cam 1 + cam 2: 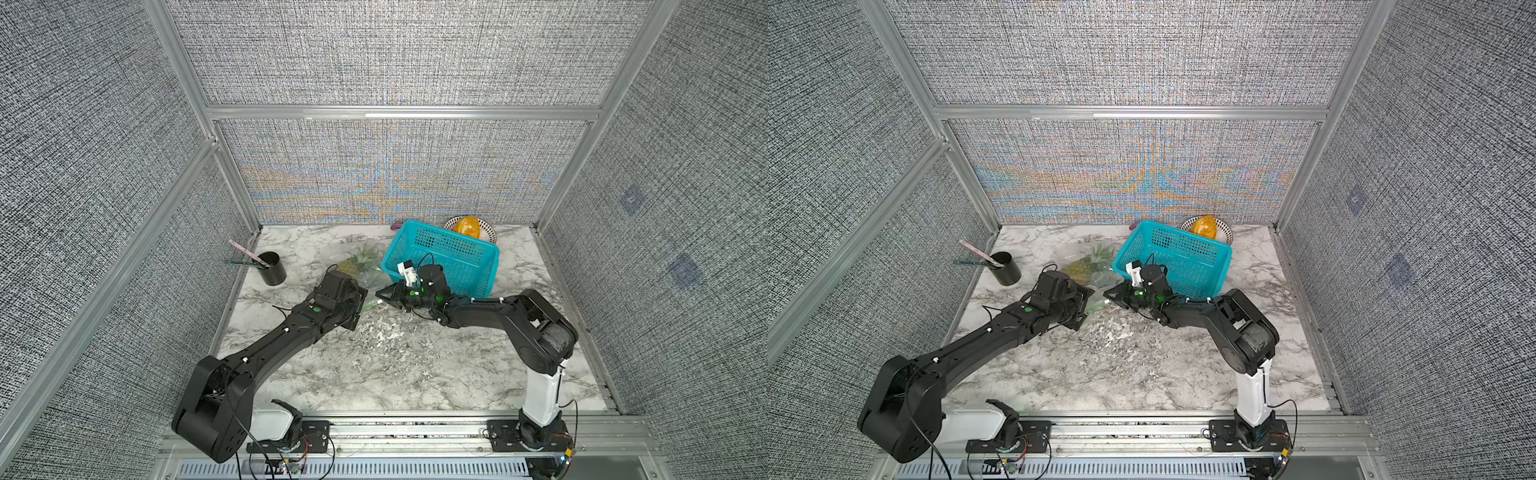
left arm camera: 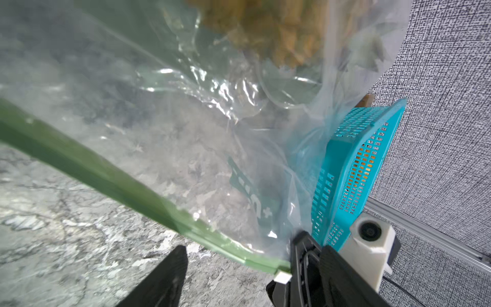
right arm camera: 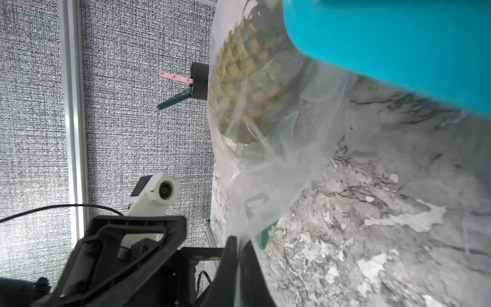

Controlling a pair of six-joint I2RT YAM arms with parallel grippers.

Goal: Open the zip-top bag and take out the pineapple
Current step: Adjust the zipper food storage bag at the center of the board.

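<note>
Lying on the worktop point(image 1: 374, 365) just beside the blue basket point(image 1: 453, 257), the zip-top bag point(image 1: 374, 278) is pinched at a zip-strip corner by the closed jaws of the right gripper point(image 3: 240, 240). The pineapple point(image 1: 353, 264) is enclosed in it. The jaws of the left gripper point(image 1: 362, 305) are spread beside the strip, with nothing gripped.

1. We see the left arm point(image 1: 266, 349) stretched forward and low, the left gripper point(image 1: 360, 307) with fingers point(image 2: 164, 276) spread apart.
2. We see the right arm point(image 1: 490, 309) bent inward, the right gripper point(image 1: 379, 295) with fingers point(image 3: 225, 271) pressed together, close to the left gripper.
</note>
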